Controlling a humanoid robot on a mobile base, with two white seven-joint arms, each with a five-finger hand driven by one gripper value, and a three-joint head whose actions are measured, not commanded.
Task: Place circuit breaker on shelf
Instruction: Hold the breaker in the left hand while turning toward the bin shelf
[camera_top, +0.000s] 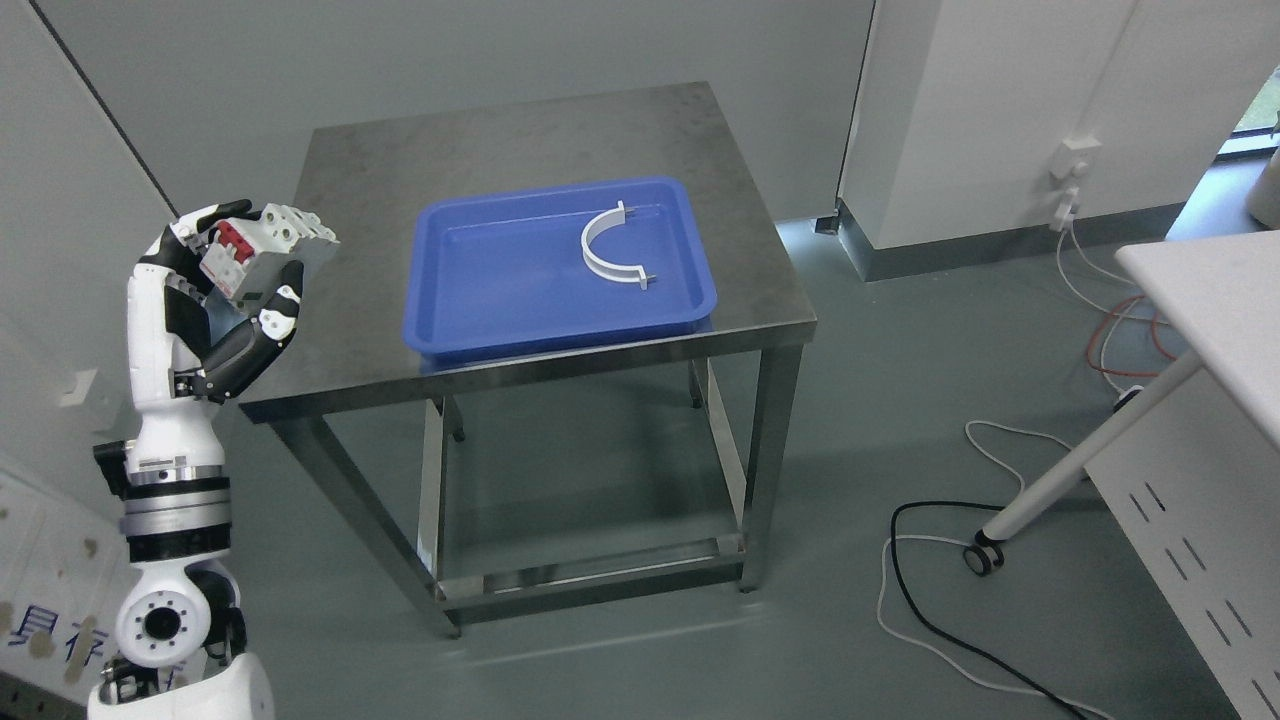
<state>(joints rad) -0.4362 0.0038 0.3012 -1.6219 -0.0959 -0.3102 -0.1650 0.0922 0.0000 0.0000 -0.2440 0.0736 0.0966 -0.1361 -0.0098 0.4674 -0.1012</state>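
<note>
My left hand (238, 270) is raised at the left of the head view, beside the left edge of the steel table (520, 140). Its fingers are curled around a white circuit breaker (262, 250) with red switches, held above the table's left rim. No shelf shows in this view. My right arm is out of the picture.
A blue tray (480, 290) lies on the table with a white curved clip (610, 245) in its right half. A white desk (1210, 290) with a castor leg stands at the right. Black, white and orange cables (940, 600) lie across the floor there.
</note>
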